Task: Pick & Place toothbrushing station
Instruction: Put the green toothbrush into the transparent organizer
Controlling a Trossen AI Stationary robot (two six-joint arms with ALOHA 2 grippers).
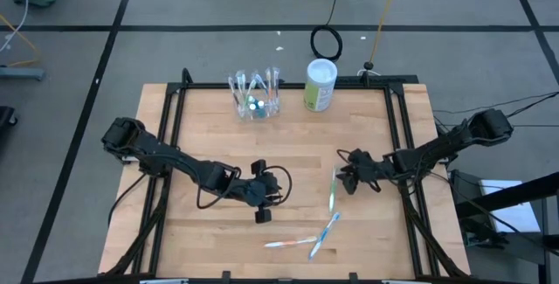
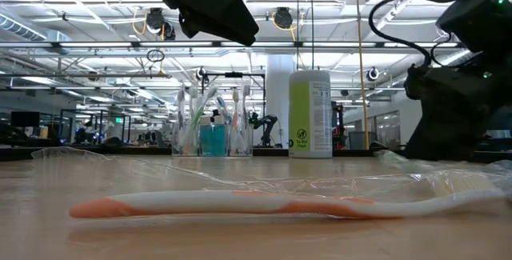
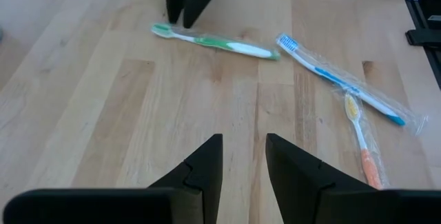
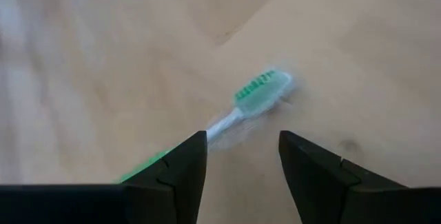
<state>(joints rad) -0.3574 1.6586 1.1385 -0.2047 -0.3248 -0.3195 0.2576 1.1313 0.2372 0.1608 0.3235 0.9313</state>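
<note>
green brush [image 4: 258, 92] lies flat on the desk [image 1: 201, 135] just ahead of the right tool [image 4: 242, 156], whose jaws stand released astride its neck, grasping nothing. a thin handle flat on wood could skid or pivot out as the jaws clench, or the tips could jam into the desk. the left tool [image 3: 244, 162] hovers parted and empty. beyond it lie a blue brush [image 3: 341, 83] and an orange brush [image 3: 362, 136], both wrapped: three loose brushes. one holder [image 1: 255, 97] stands far off, by one canister [image 1: 320, 85].
</note>
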